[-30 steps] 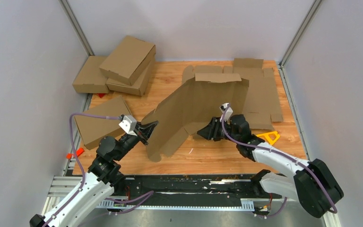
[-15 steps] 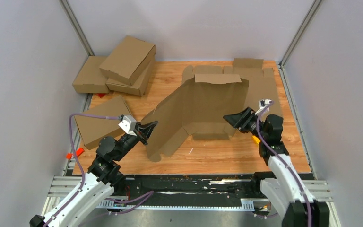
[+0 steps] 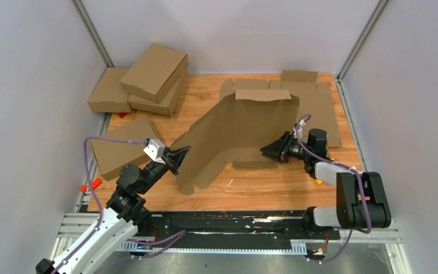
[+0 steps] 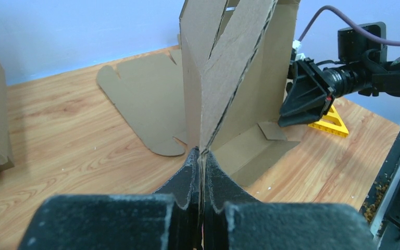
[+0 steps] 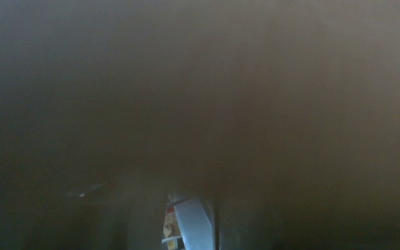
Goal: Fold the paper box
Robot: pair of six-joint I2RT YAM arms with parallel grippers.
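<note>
Return of right gripper from farther right, low beside near right panel of plain brown die-cut corrugated paper box, fingers spread, gripping nothing; probably prepares next fold. Left gripper clamped on lifted near-left edge. Stands on wooden table like tent; runs lengthwise from near left to far right.

The left arm and right arm show white shells, black joints and purple cables. A white block sits behind the black left gripper.
</note>
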